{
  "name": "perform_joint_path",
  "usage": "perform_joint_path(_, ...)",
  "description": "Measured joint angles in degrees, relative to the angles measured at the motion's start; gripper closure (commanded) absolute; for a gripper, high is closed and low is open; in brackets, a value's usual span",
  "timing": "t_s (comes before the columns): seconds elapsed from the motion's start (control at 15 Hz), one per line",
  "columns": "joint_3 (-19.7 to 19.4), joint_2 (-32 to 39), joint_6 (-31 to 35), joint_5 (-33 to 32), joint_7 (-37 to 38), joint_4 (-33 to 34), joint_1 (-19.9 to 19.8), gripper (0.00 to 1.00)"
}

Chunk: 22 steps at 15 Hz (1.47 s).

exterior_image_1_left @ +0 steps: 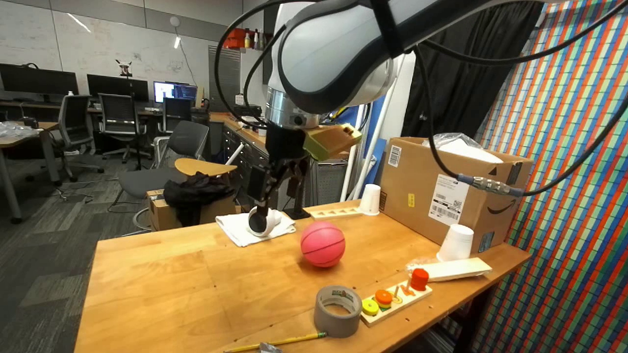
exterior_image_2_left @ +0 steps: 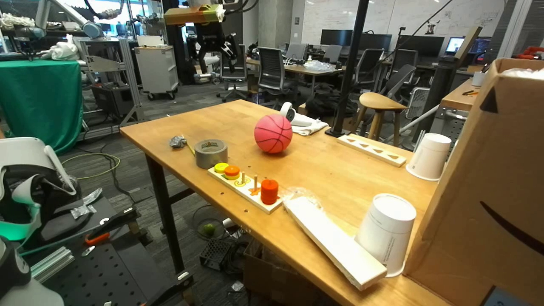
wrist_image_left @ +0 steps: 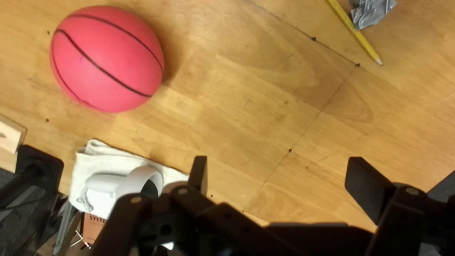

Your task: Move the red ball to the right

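Red ball point(exterior_image_1_left: 323, 244): one, pinkish, dark-seamed. Location: resting on the desk point(exterior_image_1_left: 171, 284), between a roll of grey tape point(exterior_image_2_left: 211, 155) and a wooden strip with triangular cut-outs point(exterior_image_2_left: 371, 150); white cloth point(wrist_image_left: 106, 158) near, not touching.

Jaws: spread wide, holding nothing, raised above the desk; ball outside their gap, upper left in the wrist view.

Step in hand, as judged: approach; contact not yet made.

Handling: centre over the ball before lowering. It shows nearly as wide as the gap though lying farther from the camera, so a straddling grip may prove tight or impossible. If it fits, descend straight, stop about level with its widest part, close softly. Otherwise, a low, slow push from the side opposite the goal.

Hazard: likely to roll; a glancing touch could send it astray.

Direction: whose right is meant, cannot tell; settle beforehand.
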Motion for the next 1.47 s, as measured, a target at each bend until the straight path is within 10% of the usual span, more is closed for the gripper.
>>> perform_joint_path(1.47,-6.57,12.70,-12.03,3.63,-13.99,9.84,-10.26,0.00)
